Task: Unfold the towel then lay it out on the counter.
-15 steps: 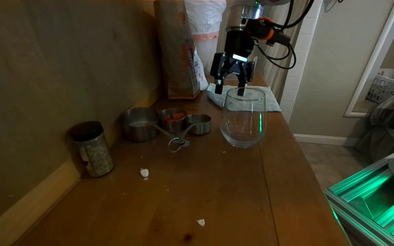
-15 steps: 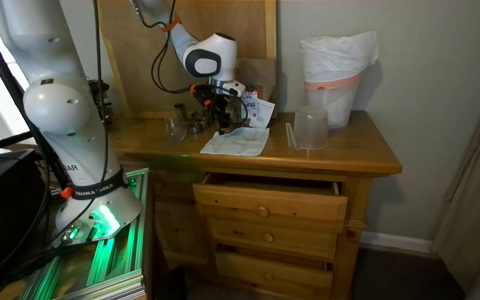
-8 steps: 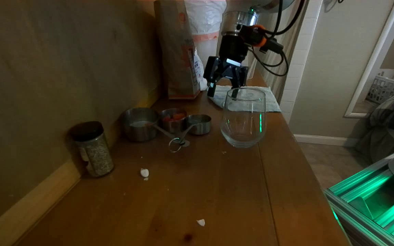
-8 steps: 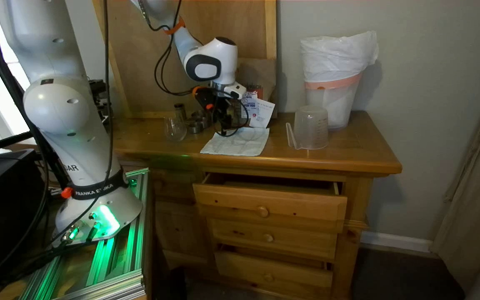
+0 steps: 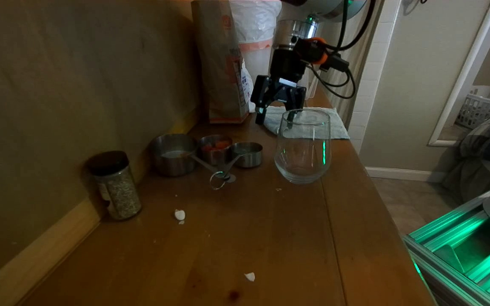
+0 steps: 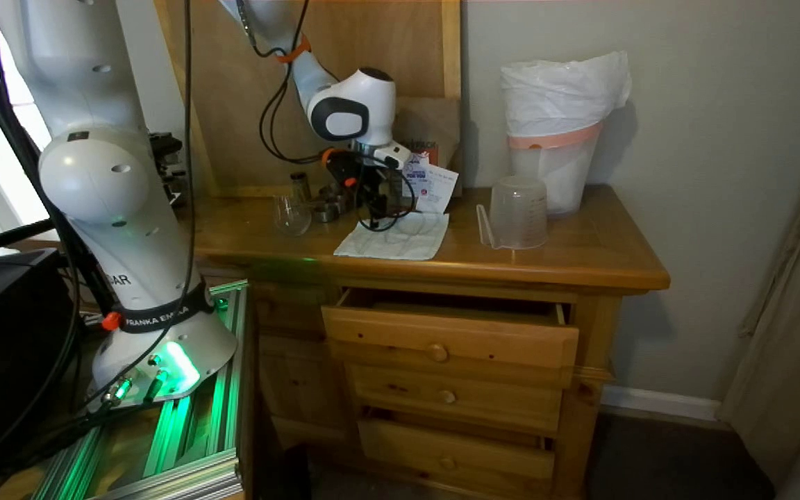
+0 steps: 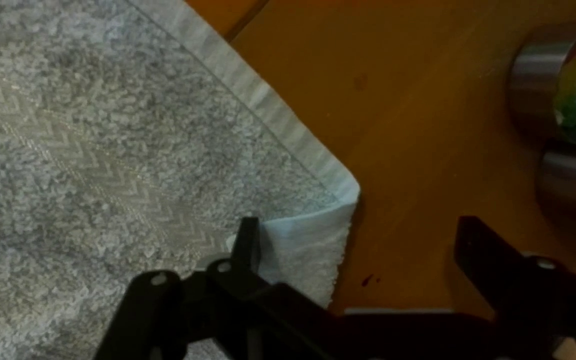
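- Pale terry with a woven band and smooth hem: the towel (image 7: 93, 125) lies on the brown counter (image 7: 408, 110), near its front edge, one corner pointing between the fingers of the gripper (image 7: 358, 227).
- Jaws stand wide apart, holding nothing; one finger (image 7: 246, 245) is over the towel, its mate over wood. Whether either touches anything, I cannot tell.
- The step, I judge, is to pinch that corner and open the fold. Best to sink until the tips graze the wood, then squeeze slowly, so the thin cloth bunches rather than slips out.
- A turned strip (image 7: 303, 240) shows at the corner, so more than one layer may lie there. Catching just the upper one should unfold it; catching all would merely drag the towel.
- Once gripped, a low, steady pull away from the glass (image 5: 303, 163) and cups (image 5: 251, 156) seems safest.
- Only the wrist view gives weave, hem and turned strip clearly.
- An exterior view sets the towel between the glass and a jug (image 6: 519, 212), above a pulled-out drawer (image 6: 448, 340); the wrist view has neither jug nor drawer.
- Both exterior views partly hide the contact: glass stands before one fingertip, a cable (image 6: 412, 191) loops before the gripper.
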